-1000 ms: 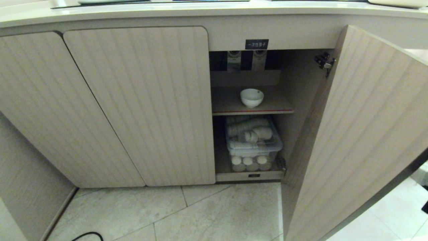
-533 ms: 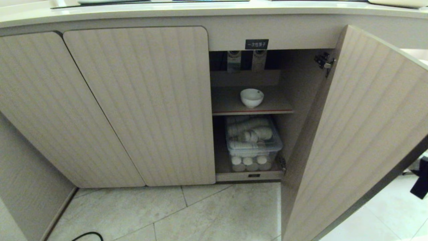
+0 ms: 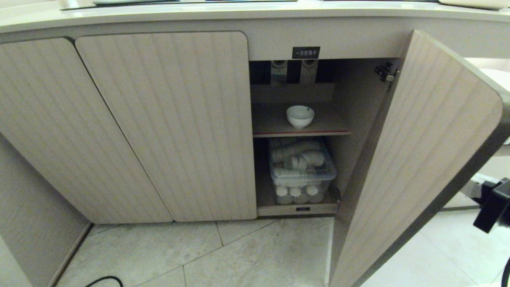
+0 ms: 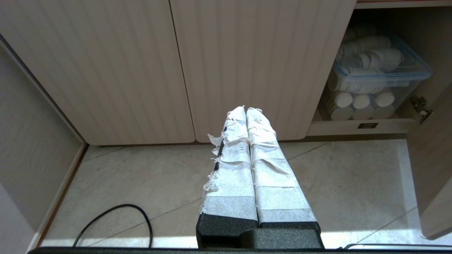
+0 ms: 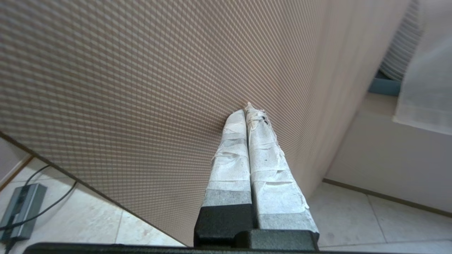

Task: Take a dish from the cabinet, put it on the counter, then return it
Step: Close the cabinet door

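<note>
Open cabinet (image 3: 167, 119) beneath the counter (image 3: 255, 14), seen from the head camera. The right-hand door (image 3: 422, 159) stands swung outward on its hinge (image 3: 385, 73); the two doors to its left are closed. The dish (image 3: 300, 116), a small white bowl, sits upright near the front of the upper, red-edged shelf (image 3: 275, 121), apart from the walls. Below it a clear lidded bin (image 3: 301, 169) holds stacked white cups.

The right gripper (image 5: 250, 111) has its taped fingers pressed together and holds nothing; in the right wrist view their tips lie at or just short of the outer face of the open door. In the head view only a dark part of that arm shows, at the far right edge, outside the door. The left gripper (image 4: 246, 110) is likewise closed and empty, hanging low over the tiled floor (image 3: 239, 251) in front of the closed doors.

Key relation: the bowl lies inside the opening, across the door panel from the right gripper. That arm is pushing the door toward shut from outside; the left gripper has the unobstructed line, upward and toward the opening.
</note>
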